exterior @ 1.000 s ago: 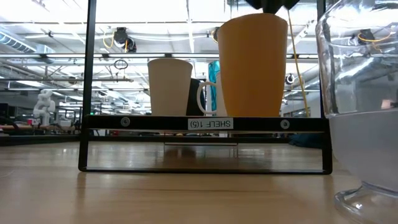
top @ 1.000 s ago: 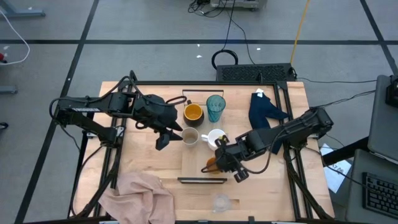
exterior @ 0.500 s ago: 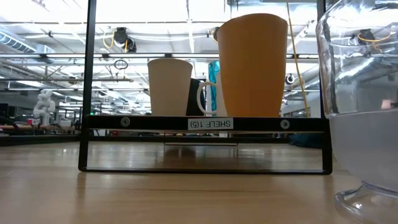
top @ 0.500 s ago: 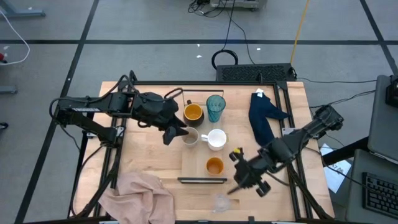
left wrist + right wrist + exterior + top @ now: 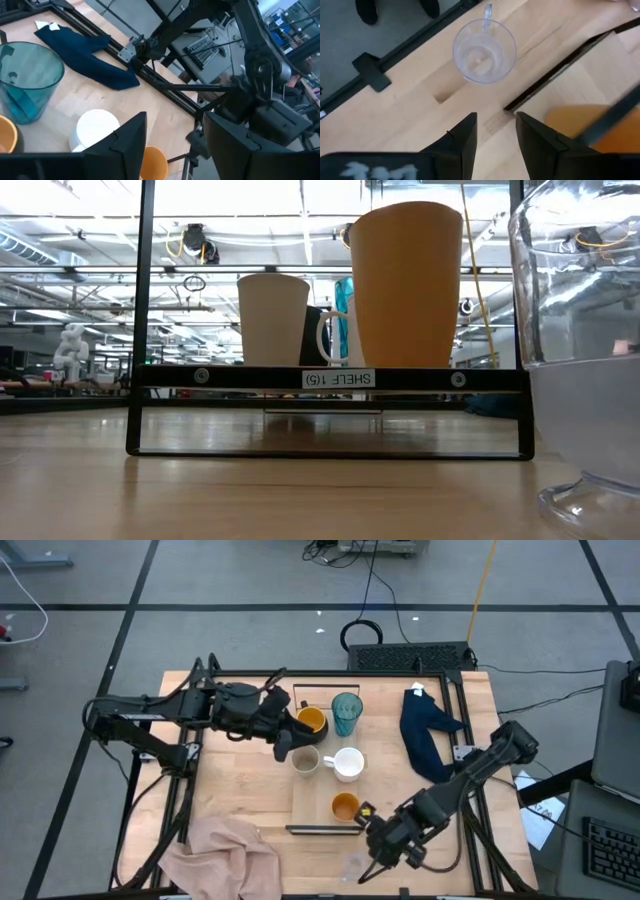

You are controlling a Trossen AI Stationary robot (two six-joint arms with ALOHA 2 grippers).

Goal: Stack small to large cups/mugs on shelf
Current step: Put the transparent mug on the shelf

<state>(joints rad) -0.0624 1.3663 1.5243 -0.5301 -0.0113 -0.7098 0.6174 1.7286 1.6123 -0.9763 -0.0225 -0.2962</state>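
On the shelf (image 5: 318,802) stand the dark mug with an orange inside (image 5: 311,720), the teal tumbler (image 5: 347,712), the beige cup (image 5: 305,760), the white mug (image 5: 348,764) and the small orange cup (image 5: 345,806). The tiny clear glass (image 5: 355,865) stands on its base on the tabletop near the front edge. My right gripper (image 5: 496,122) hovers open just short of the glass (image 5: 484,50), pointing steeply down, with nothing between its fingers. Beside the beige cup and above the shelf, my left gripper (image 5: 283,748) is open and holds nothing.
A pink cloth (image 5: 225,850) lies at the table's near left corner and a dark blue cloth (image 5: 425,730) at the far right. The shelf's dark end rail (image 5: 330,378) stands between the glass and the orange cup. Black frame bars run along the table's edges.
My right gripper has drawn away from the orange cup, which stays upright on the shelf, and has swung toward the table's near edge to the clear glass. My left gripper has rolled and tipped upward beside the beige cup, shifting slightly toward the far edge.
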